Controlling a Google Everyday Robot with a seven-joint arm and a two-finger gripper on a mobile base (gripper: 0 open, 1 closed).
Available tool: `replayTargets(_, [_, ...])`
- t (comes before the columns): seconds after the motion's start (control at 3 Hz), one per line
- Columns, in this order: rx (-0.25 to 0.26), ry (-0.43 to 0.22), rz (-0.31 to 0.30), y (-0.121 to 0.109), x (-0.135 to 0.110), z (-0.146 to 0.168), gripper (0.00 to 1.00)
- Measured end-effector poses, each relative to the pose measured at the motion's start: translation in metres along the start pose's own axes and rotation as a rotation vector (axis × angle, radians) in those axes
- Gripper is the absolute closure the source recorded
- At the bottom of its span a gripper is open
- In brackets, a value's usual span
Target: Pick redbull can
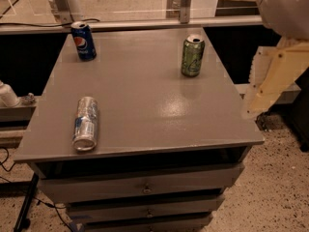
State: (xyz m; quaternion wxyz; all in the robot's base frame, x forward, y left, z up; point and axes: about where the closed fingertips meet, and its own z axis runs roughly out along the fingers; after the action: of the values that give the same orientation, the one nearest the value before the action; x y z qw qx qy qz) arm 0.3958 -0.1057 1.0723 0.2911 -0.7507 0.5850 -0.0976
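Gripper point(260, 93) hanging at right edge beside table point(145, 105), pale body blurring into arm point(285, 8). Arm running out past top and right edges. Redbull can point(85, 123) lying on side near front-left corner, print smearing, lettering too blurred to read. Green can point(192, 55) label likewise staying unreadable. Lowest drawer point(145, 221) being cut by bottom edge. White object point(7, 94) at left being cropped by edge, kind impossible to tell. Metal posts point(62, 4) behind table being cut off at top.
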Motion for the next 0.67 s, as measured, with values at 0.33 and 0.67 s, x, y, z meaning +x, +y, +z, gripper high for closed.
replayTargets(0.33, [0.0, 0.0, 0.0, 0.0, -0.0001, -0.0001, 0.0])
replayTargets(0.67, [0.001, 0.0, -0.004, -0.0002, -0.0003, -0.0004, 0.0])
